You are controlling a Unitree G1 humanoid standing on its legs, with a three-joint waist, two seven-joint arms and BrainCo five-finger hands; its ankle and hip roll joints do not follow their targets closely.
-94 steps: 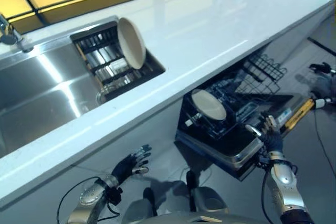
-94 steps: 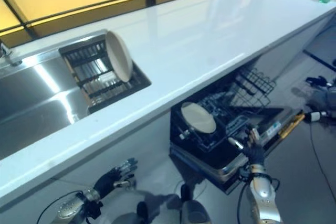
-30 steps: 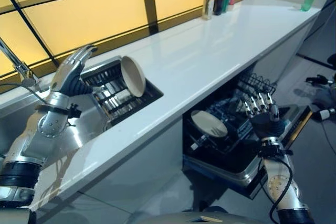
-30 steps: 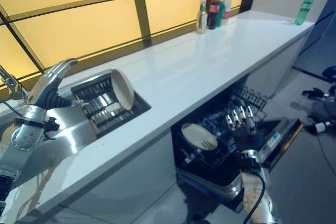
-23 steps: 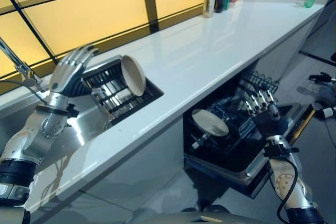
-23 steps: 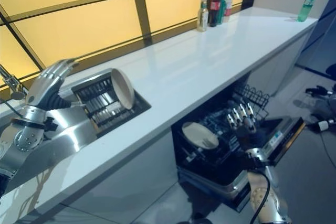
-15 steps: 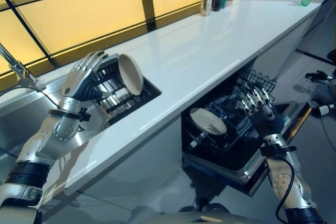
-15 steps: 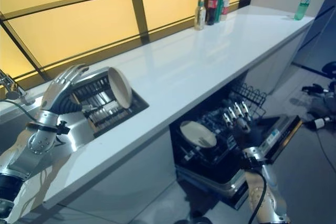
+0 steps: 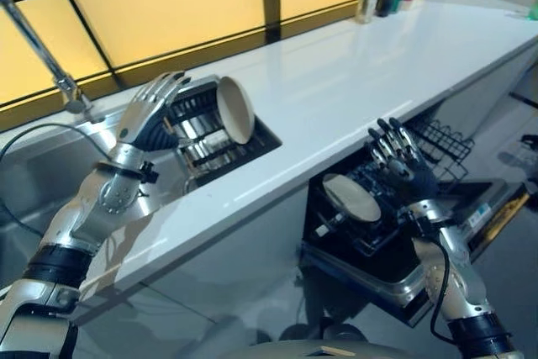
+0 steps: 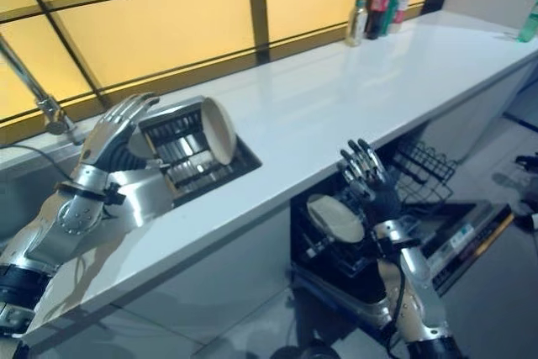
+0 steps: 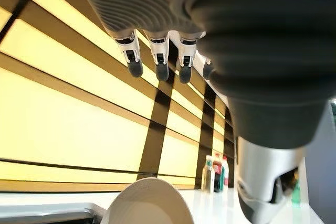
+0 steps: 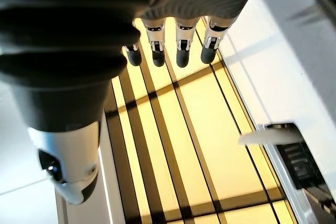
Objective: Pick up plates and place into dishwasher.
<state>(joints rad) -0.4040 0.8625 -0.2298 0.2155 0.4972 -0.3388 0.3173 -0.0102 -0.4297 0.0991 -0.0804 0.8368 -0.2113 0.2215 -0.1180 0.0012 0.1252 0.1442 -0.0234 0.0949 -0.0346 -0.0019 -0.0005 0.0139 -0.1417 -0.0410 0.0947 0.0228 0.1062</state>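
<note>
A cream plate (image 9: 236, 109) stands on edge in the black drying rack (image 9: 202, 136) set in the sink's right end. My left hand (image 9: 150, 115) is raised just left of the rack, fingers straight and spread, a short gap from the plate, holding nothing. The left wrist view shows that plate (image 11: 147, 203) past its fingertips (image 11: 157, 72). A second cream plate (image 9: 351, 197) stands tilted in the lower rack of the open dishwasher (image 9: 382, 241). My right hand (image 9: 402, 166) hovers open above that rack, right of the plate, empty.
A long white counter (image 9: 361, 73) runs over the dishwasher. Several bottles (image 10: 382, 2) stand at its far end by the yellow window. A faucet (image 9: 59, 77) rises behind the steel sink (image 9: 34, 182). The dishwasher door (image 9: 471, 224) lies open towards the floor.
The left hand rose from below the counter to beside the drying rack's plate. The right hand lifted from the dishwasher door's edge to above the lower rack. The camera shifted.
</note>
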